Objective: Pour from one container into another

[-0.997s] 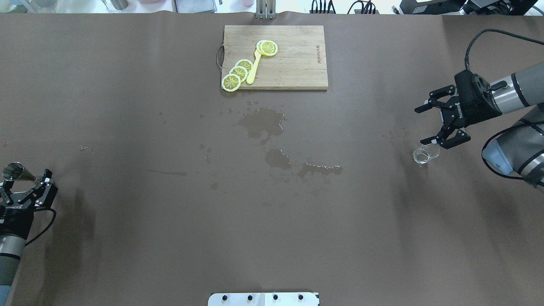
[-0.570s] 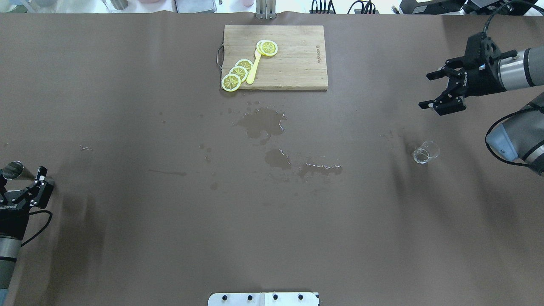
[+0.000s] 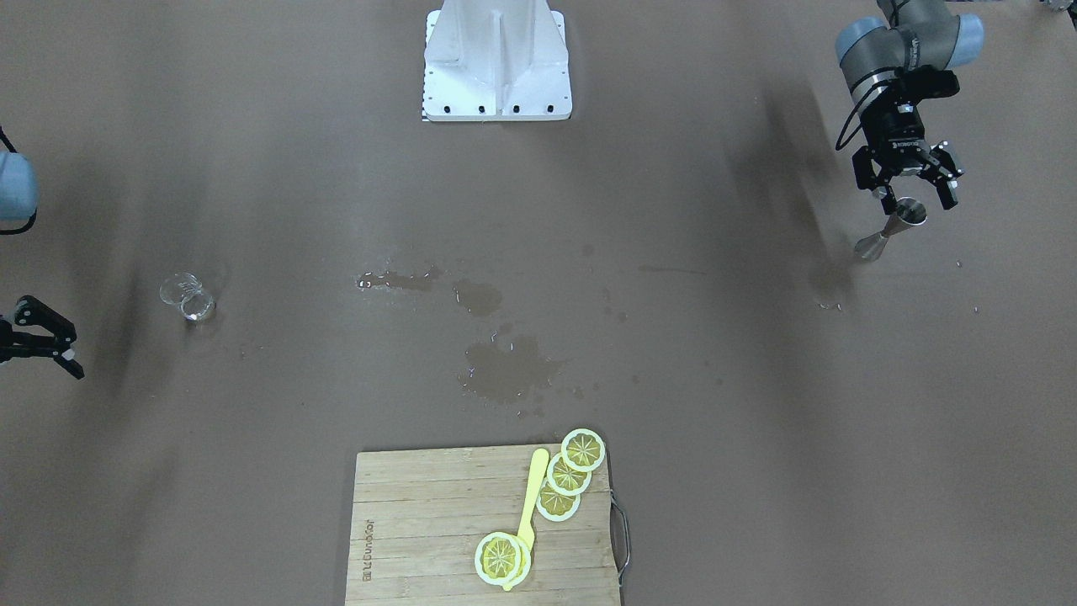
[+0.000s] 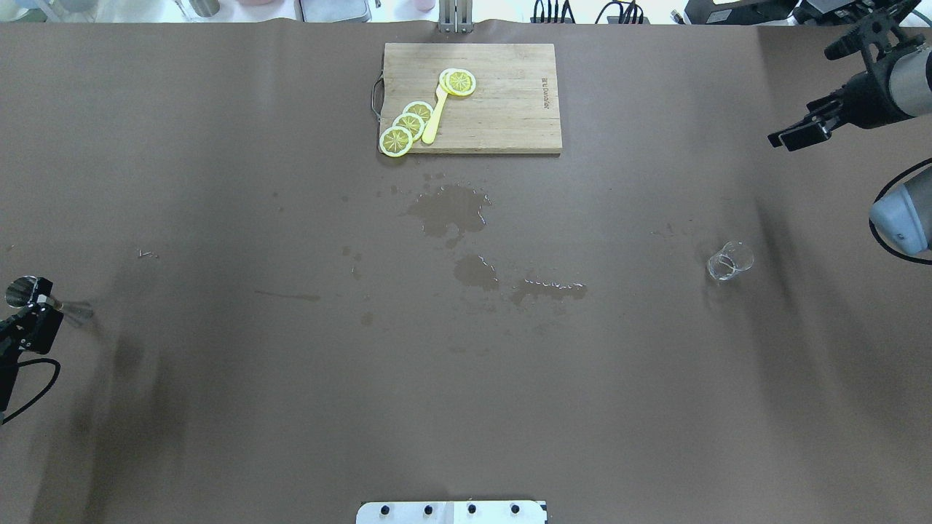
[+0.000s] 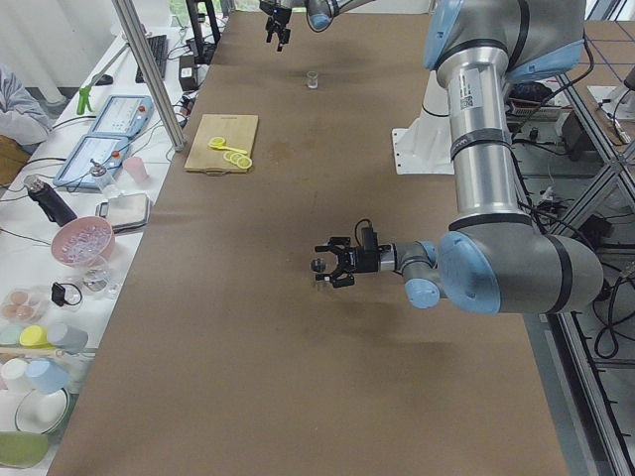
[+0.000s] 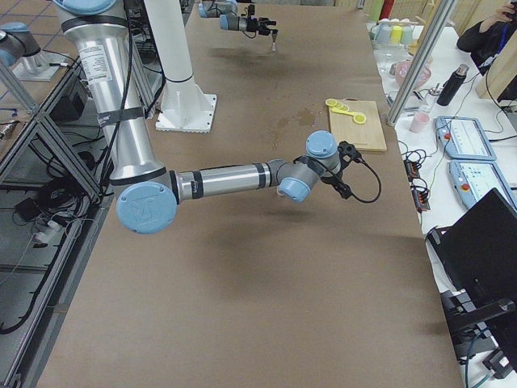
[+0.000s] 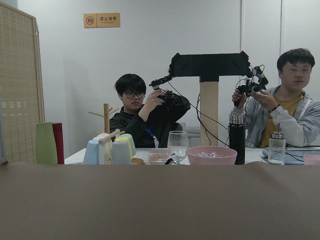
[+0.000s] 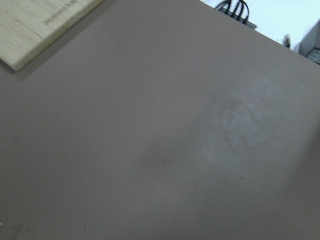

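- The brown-covered table [image 4: 218, 407] is carrying both task containers, and neither is being held. Judged from this, no pour is under way; the moment is lying either ahead of a pick-up or after a set-down.
- The small clear glass cup with a pouring lip [image 4: 729, 262] is standing upright near the table's right edge, well apart from both arms.
- The right gripper [image 4: 802, 97] is hanging over the far right corner, its fingers spread wide with nothing between them.
- The small silvery steel hourglass-shaped jigger [image 3: 888, 229] is standing upright at the table's left edge.
- The left gripper [image 3: 914, 195] is sitting just beside the jigger's upper rim, its fingers spread wider than the rim. It is not clamping the jigger.
- Contents: the cup is looking nearly empty, and its level cannot be told. The jigger's upper bowl cannot be read.
- Wet patches [image 4: 448, 211] are lying across the table's middle, between the two containers.
- If a pour is yet to be made, the next move is calling for the right gripper to descend over the cup and close on its wall clear of the lip. The containers are then needing to be brought together, since they are standing at opposite edges.
- The wooden cutting board [image 4: 510, 109] with yellow lemon slices [image 4: 397, 140] is lying at the far edge's middle.
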`<state>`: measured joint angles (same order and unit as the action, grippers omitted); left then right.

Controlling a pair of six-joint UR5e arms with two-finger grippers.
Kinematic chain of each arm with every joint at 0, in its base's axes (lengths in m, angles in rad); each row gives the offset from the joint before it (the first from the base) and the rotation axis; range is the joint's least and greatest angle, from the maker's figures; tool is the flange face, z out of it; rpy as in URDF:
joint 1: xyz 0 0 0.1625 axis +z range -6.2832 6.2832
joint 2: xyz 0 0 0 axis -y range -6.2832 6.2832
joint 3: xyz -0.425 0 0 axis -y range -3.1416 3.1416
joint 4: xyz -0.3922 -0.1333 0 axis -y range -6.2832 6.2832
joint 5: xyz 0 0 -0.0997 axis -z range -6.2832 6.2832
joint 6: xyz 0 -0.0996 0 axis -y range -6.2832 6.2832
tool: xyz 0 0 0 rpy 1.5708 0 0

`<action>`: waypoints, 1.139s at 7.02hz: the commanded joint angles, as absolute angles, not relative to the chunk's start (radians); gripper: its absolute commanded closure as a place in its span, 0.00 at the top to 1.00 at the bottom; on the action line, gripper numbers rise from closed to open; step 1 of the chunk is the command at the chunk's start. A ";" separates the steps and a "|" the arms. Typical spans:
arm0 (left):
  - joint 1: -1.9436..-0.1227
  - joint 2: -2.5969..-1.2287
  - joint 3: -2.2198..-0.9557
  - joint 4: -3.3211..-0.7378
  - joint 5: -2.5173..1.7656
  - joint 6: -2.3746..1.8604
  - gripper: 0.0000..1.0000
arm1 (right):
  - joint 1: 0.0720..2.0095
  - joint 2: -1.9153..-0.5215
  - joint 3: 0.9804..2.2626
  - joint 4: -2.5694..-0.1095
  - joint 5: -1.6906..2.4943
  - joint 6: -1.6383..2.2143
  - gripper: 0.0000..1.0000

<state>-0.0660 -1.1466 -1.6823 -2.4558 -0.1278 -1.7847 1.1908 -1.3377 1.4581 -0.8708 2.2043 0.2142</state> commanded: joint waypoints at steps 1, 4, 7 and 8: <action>-0.067 -1.134 -1.788 -2.442 -0.143 -1.775 0.99 | 1.247 -1.350 1.466 -1.081 2.200 0.213 1.00; -0.051 -1.231 -1.955 -2.109 -0.185 -1.769 0.99 | 1.363 -1.409 1.470 -1.270 2.209 0.216 1.00; -0.076 -1.359 -2.132 -1.977 -0.473 -1.311 0.99 | 1.474 -1.440 1.569 -1.541 2.344 0.218 1.00; -0.127 -1.377 -2.175 -1.977 -0.529 -1.283 0.99 | 1.488 -1.475 1.609 -1.590 2.344 0.222 1.00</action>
<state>-0.0811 -1.3412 -2.1194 -1.9848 -0.4340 -1.3899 1.4633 -1.4409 1.5594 -1.5186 2.3343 0.2188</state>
